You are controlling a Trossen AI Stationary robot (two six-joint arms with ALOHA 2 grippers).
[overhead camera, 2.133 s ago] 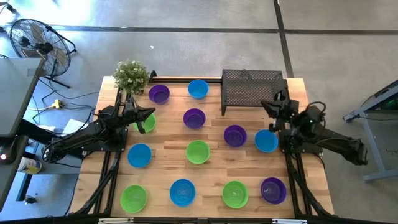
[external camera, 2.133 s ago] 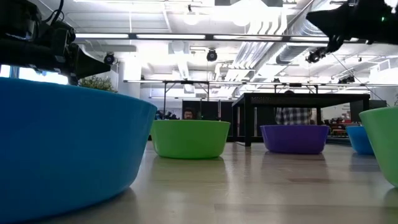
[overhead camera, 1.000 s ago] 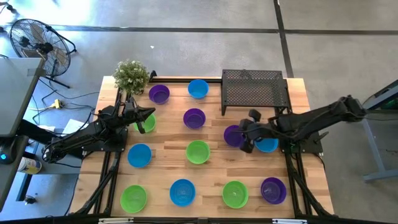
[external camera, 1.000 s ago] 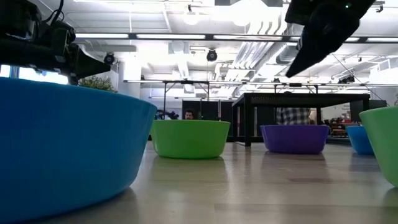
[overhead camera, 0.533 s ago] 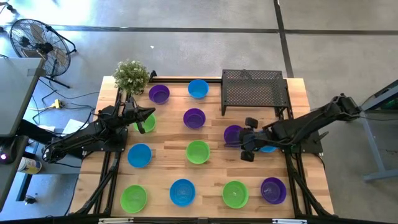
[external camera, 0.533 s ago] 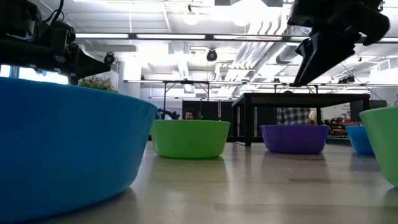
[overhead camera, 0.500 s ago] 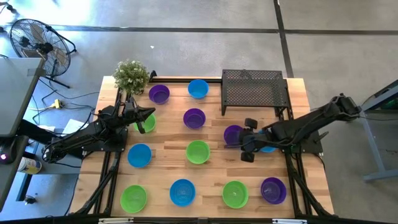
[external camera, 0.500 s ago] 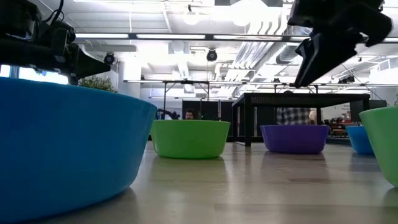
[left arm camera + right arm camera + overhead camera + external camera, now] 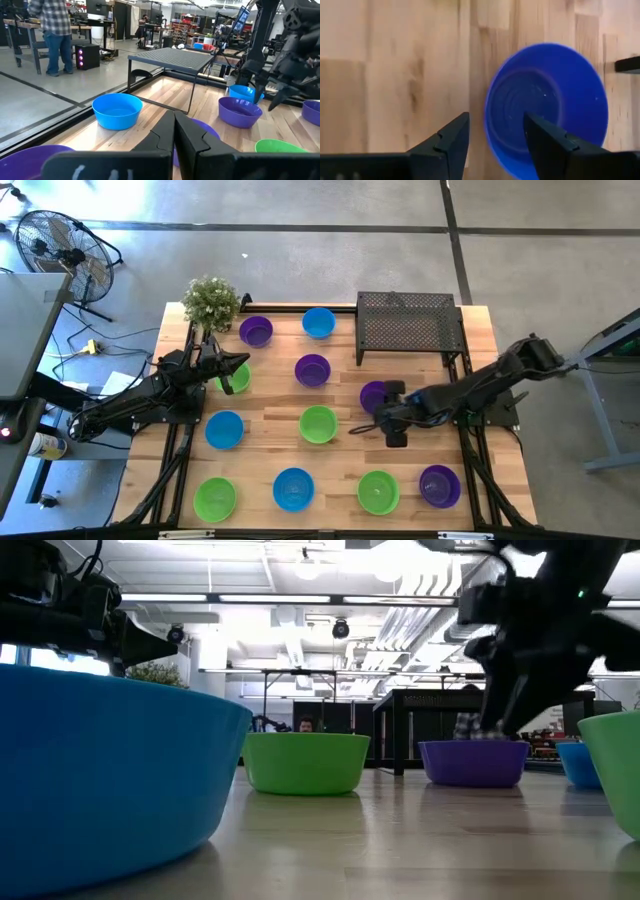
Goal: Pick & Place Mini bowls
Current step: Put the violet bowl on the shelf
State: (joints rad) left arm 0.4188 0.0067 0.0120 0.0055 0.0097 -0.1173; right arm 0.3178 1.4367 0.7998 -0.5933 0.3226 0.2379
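Right pincer (image 9: pixel 392 421): over purple bowl (image 9: pixel 374 395) at counter (image 9: pixel 268 415) centre-right, fingers (image 9: pixel 451 137) parted, straddling near rim, pointing down; likely lined up for rim pinch, nothing held

Left pincer (image 9: pixel 233 367): parked beside green bowl (image 9: pixel 240 379) near plant (image 9: pixel 211 301); fingers together, empty, waiting

Other bowls: scattered across counter in rows, upright, well apart so fingers fit between

Mesh tray (image 9: pixel 405 326): far right edge, probable drop spot
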